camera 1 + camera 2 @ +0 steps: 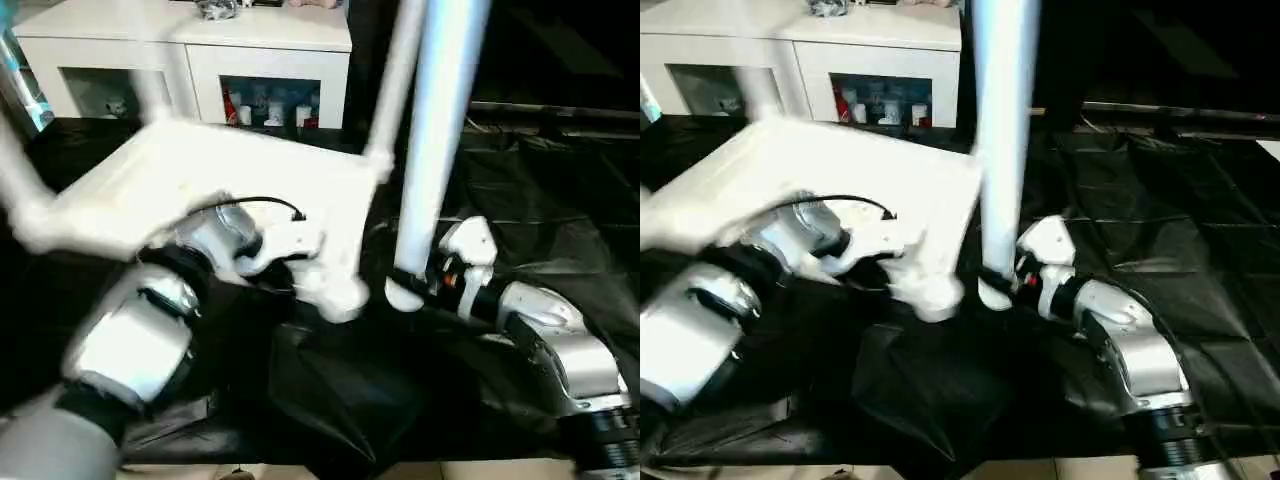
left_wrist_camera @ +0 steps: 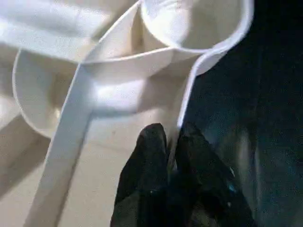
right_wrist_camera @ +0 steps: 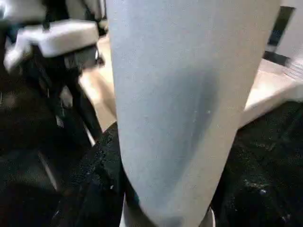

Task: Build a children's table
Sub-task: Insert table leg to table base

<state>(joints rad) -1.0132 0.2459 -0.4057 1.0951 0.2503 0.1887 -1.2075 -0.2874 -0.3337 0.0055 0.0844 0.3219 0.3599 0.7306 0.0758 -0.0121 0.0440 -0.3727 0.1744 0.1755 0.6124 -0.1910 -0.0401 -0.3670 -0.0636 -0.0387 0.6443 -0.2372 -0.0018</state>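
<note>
The white tabletop [image 1: 190, 170] lies underside up on the black-covered floor. My left gripper [image 2: 173, 142] is shut on its thin rim beside a round corner socket [image 2: 189, 23]. One white leg [image 1: 395, 70] rises from the far right corner, and another leg [image 1: 14, 180] stands at the left edge. My right gripper [image 1: 412, 280] is shut on a third leg [image 1: 435, 150], holding it nearly upright. That leg's lower end sits just right of the tabletop's near corner socket [image 1: 340, 295], apart from it.
A white cabinet with glass doors [image 1: 190, 50] stands at the back, with small items on top and inside. A crinkled black sheet [image 1: 560, 200] covers the floor, with a bare strip of light floor along its near edge.
</note>
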